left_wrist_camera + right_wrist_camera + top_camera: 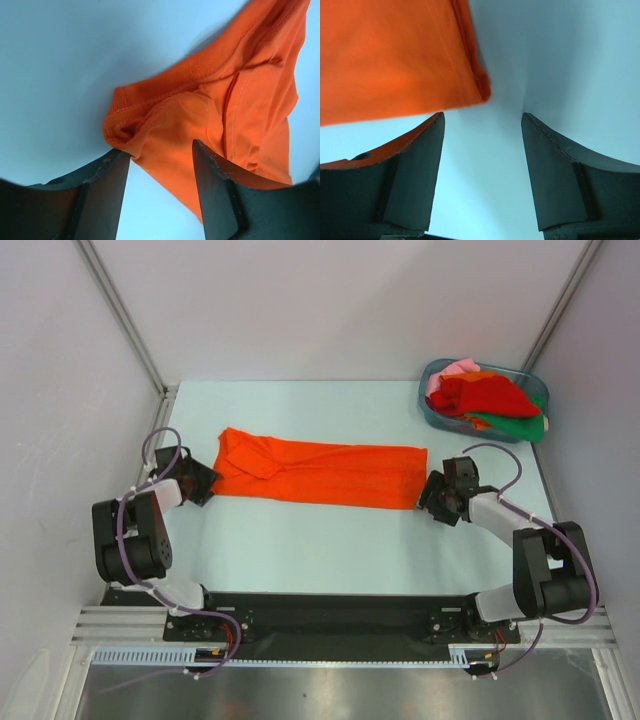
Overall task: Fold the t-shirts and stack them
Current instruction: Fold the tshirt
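Note:
A bright orange t-shirt (320, 472) lies on the table as a long, narrow strip, collar end to the left. My left gripper (205, 480) sits at that collar end. In the left wrist view its jaws (160, 147) stand open, and a fold of the orange t-shirt (225, 100) reaches into the gap between the tips without being pinched. My right gripper (432, 495) is at the hem end. In the right wrist view it is open (482, 116) over bare table, with the orange t-shirt's corner (395, 55) just beyond its left finger. More t-shirts, red (490, 395), green (515, 423) and pink (455, 370), are heaped in a tub.
The bluish translucent tub (430, 405) stands at the table's back right corner. White walls with metal struts close in the table on the left, back and right. The arm bases are mounted on a black rail at the near edge.

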